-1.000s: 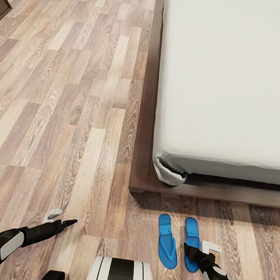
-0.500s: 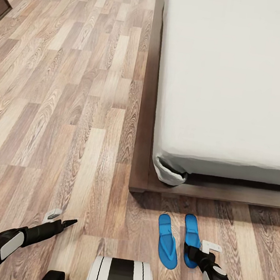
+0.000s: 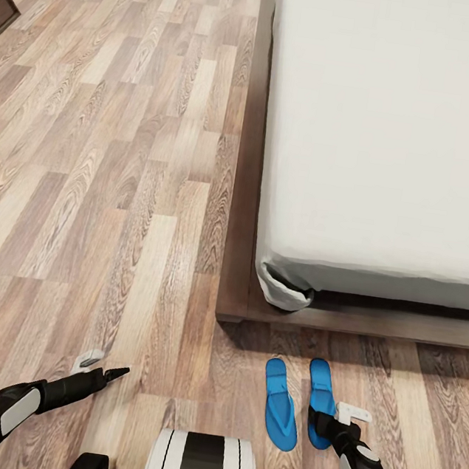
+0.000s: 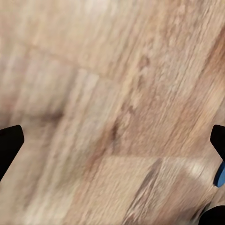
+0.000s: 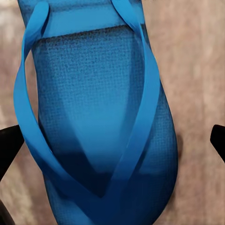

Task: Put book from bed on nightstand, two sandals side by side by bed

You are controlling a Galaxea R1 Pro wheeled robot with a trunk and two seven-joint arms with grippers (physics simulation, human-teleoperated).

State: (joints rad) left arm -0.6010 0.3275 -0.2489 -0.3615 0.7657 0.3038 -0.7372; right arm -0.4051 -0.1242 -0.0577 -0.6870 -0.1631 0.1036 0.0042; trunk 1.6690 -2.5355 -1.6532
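Note:
Two blue sandals lie side by side on the wood floor just off the foot corner of the bed (image 3: 390,137): the left sandal (image 3: 279,405) and the right sandal (image 3: 321,388). My right gripper (image 3: 321,426) hovers over the right sandal's near end. In the right wrist view that sandal (image 5: 98,117) sits between the wide-apart black fingertips (image 5: 9,143), and the gripper (image 5: 112,140) is open. My left gripper (image 3: 118,372) hangs open over bare floor to the left, its fingertips (image 4: 8,140) spread wide. The book and the nightstand are out of view.
The bed's dark wooden frame (image 3: 233,294) juts out past the grey mattress, close beyond the sandals. Wood-plank floor (image 3: 109,172) stretches left of the bed. A dark furniture corner (image 3: 3,12) shows at the far left edge. My base (image 3: 202,465) is at the bottom centre.
A second ago the right sandal and my right gripper shifted slightly toward the bed. Over the last half second nothing has moved. The left arm stayed still.

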